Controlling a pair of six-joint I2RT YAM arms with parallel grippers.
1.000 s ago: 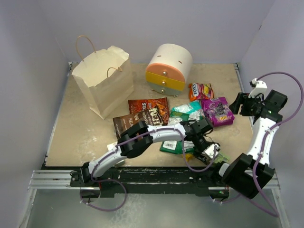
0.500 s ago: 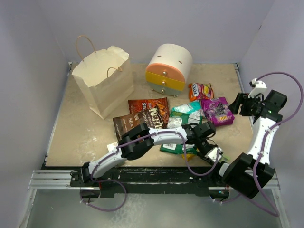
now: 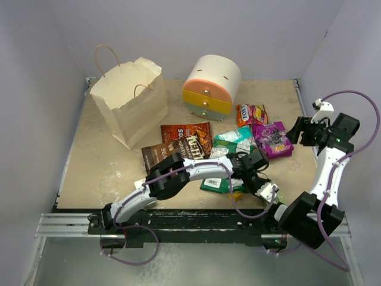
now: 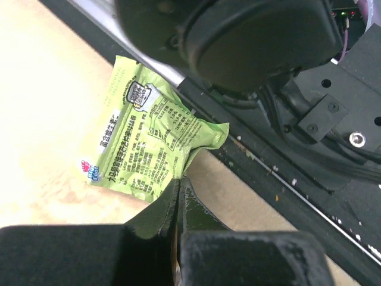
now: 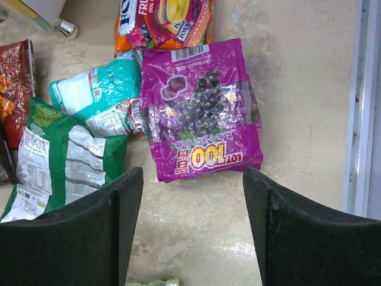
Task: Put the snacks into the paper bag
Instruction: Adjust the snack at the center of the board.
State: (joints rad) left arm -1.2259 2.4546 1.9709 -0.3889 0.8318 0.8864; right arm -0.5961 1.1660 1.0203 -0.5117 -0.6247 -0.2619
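Grasp stage, with left gripper pinched together on lime-green packet at its lower edge, centre frame. Right gripper parted above purple packet. Next, by judgement: lift clear, carry to paper bag, upper left.

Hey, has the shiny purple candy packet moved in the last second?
No. The shiny purple candy packet lies where it did, same offset from the round white-orange-yellow drawer unit.

Lab cell: bare walls, tabletop.
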